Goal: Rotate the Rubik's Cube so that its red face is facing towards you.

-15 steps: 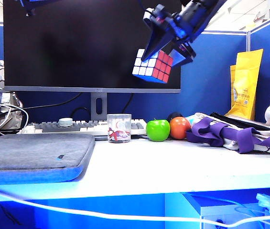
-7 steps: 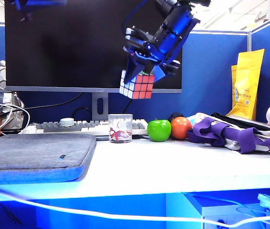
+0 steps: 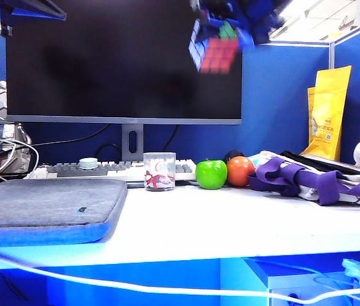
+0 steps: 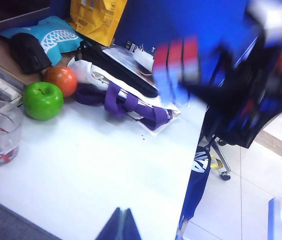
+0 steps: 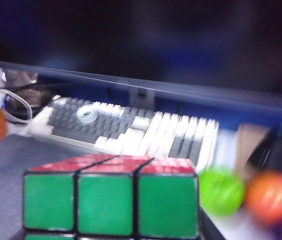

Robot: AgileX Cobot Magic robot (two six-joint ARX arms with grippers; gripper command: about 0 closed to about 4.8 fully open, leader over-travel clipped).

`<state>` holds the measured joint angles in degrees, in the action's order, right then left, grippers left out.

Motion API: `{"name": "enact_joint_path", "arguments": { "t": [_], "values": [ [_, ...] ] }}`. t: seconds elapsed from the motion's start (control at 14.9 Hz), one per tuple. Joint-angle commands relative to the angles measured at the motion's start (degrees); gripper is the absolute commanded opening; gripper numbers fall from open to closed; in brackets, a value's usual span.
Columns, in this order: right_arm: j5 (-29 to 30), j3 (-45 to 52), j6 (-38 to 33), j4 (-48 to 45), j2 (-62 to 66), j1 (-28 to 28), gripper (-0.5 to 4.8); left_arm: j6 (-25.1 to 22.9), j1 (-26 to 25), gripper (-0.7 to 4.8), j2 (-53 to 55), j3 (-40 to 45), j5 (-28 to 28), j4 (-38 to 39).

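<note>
The Rubik's Cube (image 3: 215, 53) hangs high in front of the monitor, blurred by motion, with its red face (image 3: 219, 56) towards the exterior camera. My right gripper (image 3: 232, 24) is shut on it from above, at the top edge of that view. The right wrist view shows at close range, in its lower part, the cube's green side (image 5: 111, 202), with the red face (image 5: 112, 165) a strip beyond it; the fingers are hidden. My left gripper (image 4: 122, 226) is shut and holds nothing, high at the far left (image 3: 21, 9). From there the cube (image 4: 176, 62) is a blur.
On the white desk (image 3: 230, 223) stand a clear printed cup (image 3: 159, 171), a green apple (image 3: 211, 174) and an orange fruit (image 3: 239, 171). A keyboard (image 3: 97, 169) and monitor (image 3: 122, 57) are behind. A grey sleeve (image 3: 46, 207) lies left, a purple-strapped bag (image 3: 313, 180) right.
My right gripper dipped left with the cube, then swung up and right to the top of the view. The cube turned, its red face now squarer to the camera.
</note>
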<state>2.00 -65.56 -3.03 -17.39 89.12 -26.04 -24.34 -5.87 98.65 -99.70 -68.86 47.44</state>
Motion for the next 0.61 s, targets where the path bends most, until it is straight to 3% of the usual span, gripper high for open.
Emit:
{"name": "enact_joint_path", "arguments": {
  "t": [0.07, 0.2, 0.61],
  "values": [
    [-2.2, 13.7, -10.3, -16.0, 2.3, 0.0, -0.02, 0.2, 0.8, -0.04, -0.4, -0.2, -0.8, -1.3],
    [-1.8, 15.1, -15.3, -18.5, 8.5, 0.0, -0.02, 0.4, 1.1, -0.04, -0.4, -0.2, -0.8, -2.7],
    [-0.9, 11.5, -15.7, -18.9, 18.1, 0.0, -0.02, 0.8, 3.2, -0.04, -0.4, -0.2, -0.7, -3.7]
  ]
}}
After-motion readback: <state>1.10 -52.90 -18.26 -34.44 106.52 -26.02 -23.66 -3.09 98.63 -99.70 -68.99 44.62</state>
